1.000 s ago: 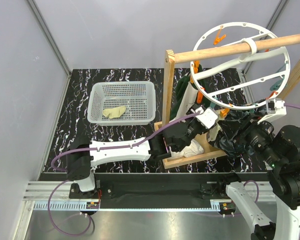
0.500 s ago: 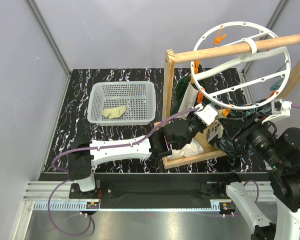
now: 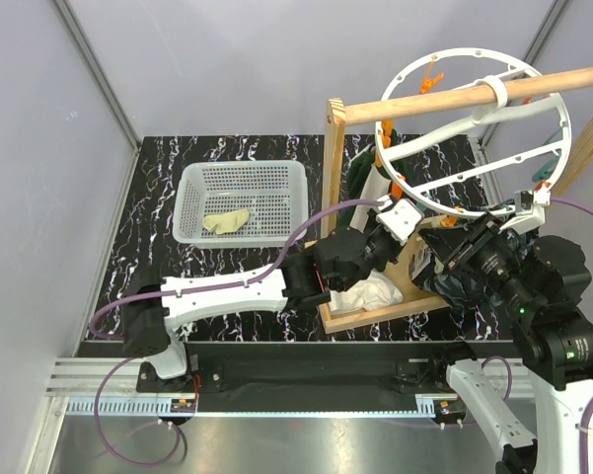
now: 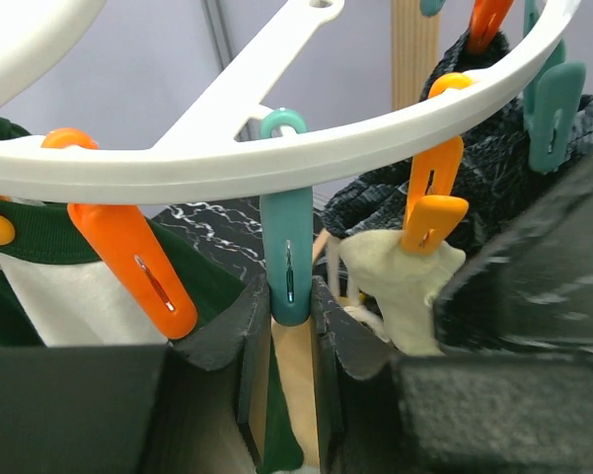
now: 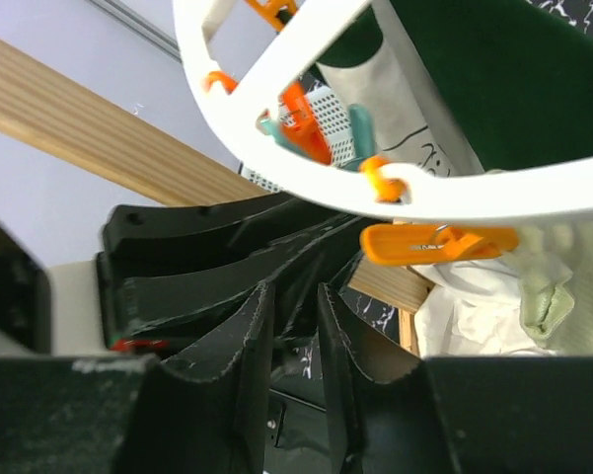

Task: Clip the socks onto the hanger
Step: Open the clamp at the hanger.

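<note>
The hanger (image 3: 474, 128), a white ring with orange and teal pegs, hangs on the wooden rod. In the left wrist view my left gripper (image 4: 288, 318) is closed round the lower end of a teal peg (image 4: 286, 247) on the hanger's rim (image 4: 375, 138). Just to its right a pale cream sock (image 4: 403, 288) hangs under an orange peg (image 4: 431, 202). My right gripper (image 5: 294, 331) is narrowly open and empty below the rim (image 5: 454, 193), beside the orange peg (image 5: 439, 240); the sock's edge (image 5: 541, 294) shows at the right. A second sock (image 3: 225, 221) lies in the basket.
The white mesh basket (image 3: 276, 173) stands at the back left. A wooden rod (image 3: 444, 97) on a wooden frame (image 3: 333, 178) carries the hanger. A dark green-and-white garment (image 3: 367, 183) hangs from the ring. A white cloth (image 3: 370, 293) lies on the frame's base.
My left gripper has risen a little towards the ring's near rim. My right arm has swung left and closer to the ring.
</note>
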